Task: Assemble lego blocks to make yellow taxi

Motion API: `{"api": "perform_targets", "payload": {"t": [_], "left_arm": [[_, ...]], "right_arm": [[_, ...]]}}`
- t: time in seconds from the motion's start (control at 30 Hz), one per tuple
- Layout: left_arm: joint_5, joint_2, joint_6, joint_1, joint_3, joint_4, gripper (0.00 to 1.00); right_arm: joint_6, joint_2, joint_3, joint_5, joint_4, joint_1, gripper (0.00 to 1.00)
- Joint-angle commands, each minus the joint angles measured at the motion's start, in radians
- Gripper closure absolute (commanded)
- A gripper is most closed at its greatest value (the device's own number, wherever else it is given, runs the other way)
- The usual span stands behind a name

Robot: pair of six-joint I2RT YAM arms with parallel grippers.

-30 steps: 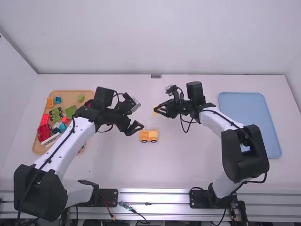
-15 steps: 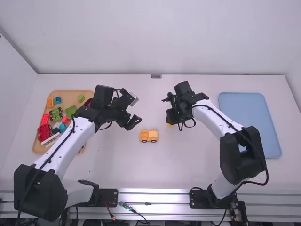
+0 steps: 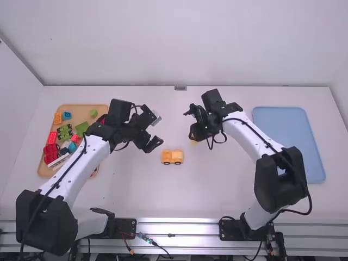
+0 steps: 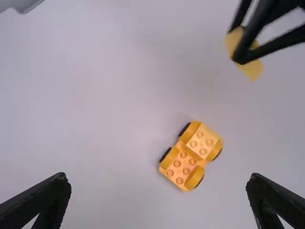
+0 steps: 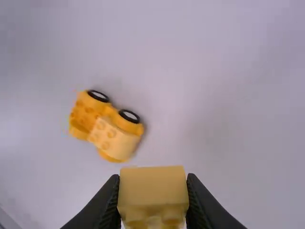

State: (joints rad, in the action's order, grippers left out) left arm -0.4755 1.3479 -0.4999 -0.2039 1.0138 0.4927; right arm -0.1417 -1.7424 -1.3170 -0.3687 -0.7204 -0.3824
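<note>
At the left of the frame a tan tray (image 3: 82, 113) lies on the white bench (image 3: 136, 190), holding loose toy blocks. An orange block (image 3: 57, 118) and a small blue block (image 3: 66, 115) are in its upper left part; a green block (image 3: 81, 128) lies toward its right side, and a large red block (image 3: 50, 153) sits lower down, just above a white block (image 3: 58, 161).

The left arm (image 3: 81, 163) reaches from the lower left up to the centre, where the left end effector (image 3: 151, 142) is above and to the left of the toy car. Its two fingers (image 4: 43, 200) stand wide apart, with nothing gripped.

The yellow toy car (image 3: 172, 157) rests on the bench near the middle of the frame, with black wheels and studs on top.

Just to the car's upper right, apart from it, the right end effector (image 3: 194, 137) has its fingers closed against both sides of a yellow block (image 5: 152, 191). The right arm (image 3: 244, 130) runs from there to the lower right. At the far right lies a blue tray (image 3: 288, 141).
</note>
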Motion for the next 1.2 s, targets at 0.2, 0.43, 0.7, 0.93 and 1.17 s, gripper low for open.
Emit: {"api": "perform_targets", "payload": {"t": [0.2,0.43,0.7,0.93,1.17], "left_arm": [[-0.055,-0.010,-0.098,0.001,-0.091,-0.117,0.01],[-0.060,-0.010,-0.153,0.000,-0.130,-0.171,0.01],[-0.059,-0.010,-0.189,0.000,-0.169,-0.261,0.01],[-0.059,-0.010,-0.188,0.000,-0.175,-0.264,0.01],[-0.059,-0.010,-0.188,0.000,-0.175,-0.275,0.01]], "right_arm": [[-0.039,0.024,-0.060,-0.050,-0.047,0.023,0.91],[0.095,0.024,-0.032,0.069,-0.047,0.038,0.91],[0.119,0.024,-0.031,0.061,-0.025,0.036,0.84],[0.119,0.024,-0.028,0.056,-0.049,0.035,0.85],[0.271,0.024,0.048,0.220,-0.076,0.022,0.85]]}}
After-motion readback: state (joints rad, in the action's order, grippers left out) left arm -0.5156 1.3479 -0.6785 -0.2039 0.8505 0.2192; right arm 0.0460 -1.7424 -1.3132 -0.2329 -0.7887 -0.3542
